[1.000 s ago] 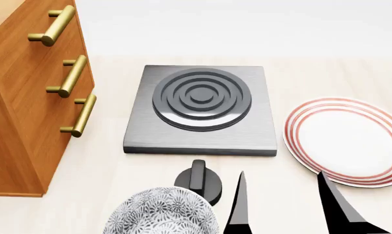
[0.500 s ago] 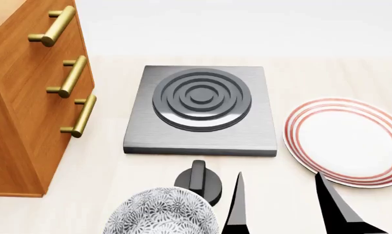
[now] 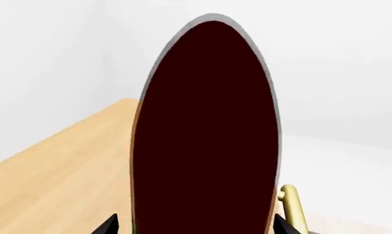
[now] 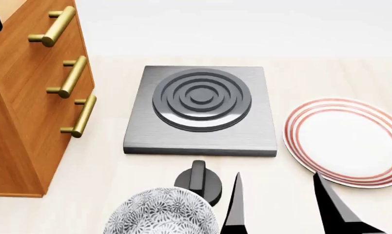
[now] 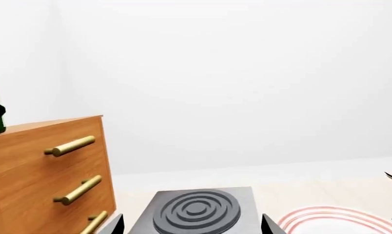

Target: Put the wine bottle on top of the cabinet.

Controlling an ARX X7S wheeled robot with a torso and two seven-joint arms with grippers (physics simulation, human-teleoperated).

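Shifted slightly left at the bottom of the head view: right claw (image 4: 277, 209), its two black prongs spread apart and gripping nothing; everything else on the tabletop (image 4: 105, 165) unmoved. Close to the left wrist camera, filling most of that view: wine bottle (image 3: 205, 131), seen as a tall, rounded, very dark reddish shape with a thin grey outline. Flanking its base: black fingertips (image 3: 108, 226) of the left claw (image 3: 196, 229), apparently clamped on the glass. Below it: flat wooden top of the cabinet (image 3: 66, 170), one brass handle (image 3: 292, 207) alongside. Contact with that top impossible to judge. From the right wrist camera, only a dark green sliver at the cabinet's upper edge.
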